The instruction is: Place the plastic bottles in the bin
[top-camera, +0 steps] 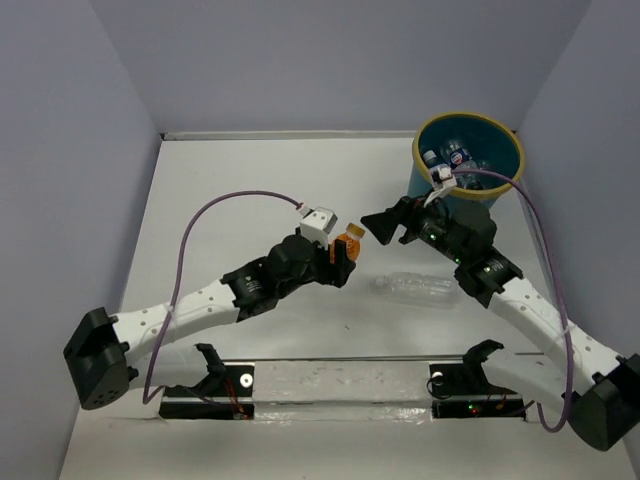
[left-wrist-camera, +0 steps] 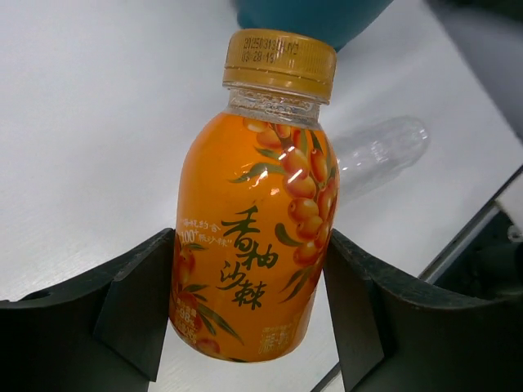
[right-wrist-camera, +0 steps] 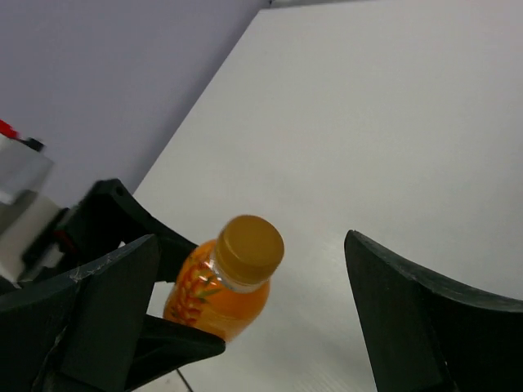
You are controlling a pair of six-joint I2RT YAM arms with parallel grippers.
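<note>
My left gripper (top-camera: 345, 255) is shut on the short orange bottle (top-camera: 350, 240) and holds it above the table's middle. In the left wrist view the bottle (left-wrist-camera: 253, 229) stands cap up between the fingers (left-wrist-camera: 135, 302). My right gripper (top-camera: 385, 225) is open and empty, its jaws facing the bottle's cap from the right, close but apart. In the right wrist view the orange bottle (right-wrist-camera: 225, 282) sits beyond the open fingers (right-wrist-camera: 400, 310). A long clear bottle (top-camera: 420, 288) lies on the table, also in the left wrist view (left-wrist-camera: 380, 151). The teal bin (top-camera: 470, 117) at the back right holds several bottles (top-camera: 455, 158).
Purple cables arc from both wrists; the right one (top-camera: 545, 250) passes beside the bin. A clear strip with black mounts (top-camera: 340, 385) runs along the near edge. Grey walls close in the table at the left, back and right. The bin's teal wall (left-wrist-camera: 310, 16) shows beyond the bottle cap.
</note>
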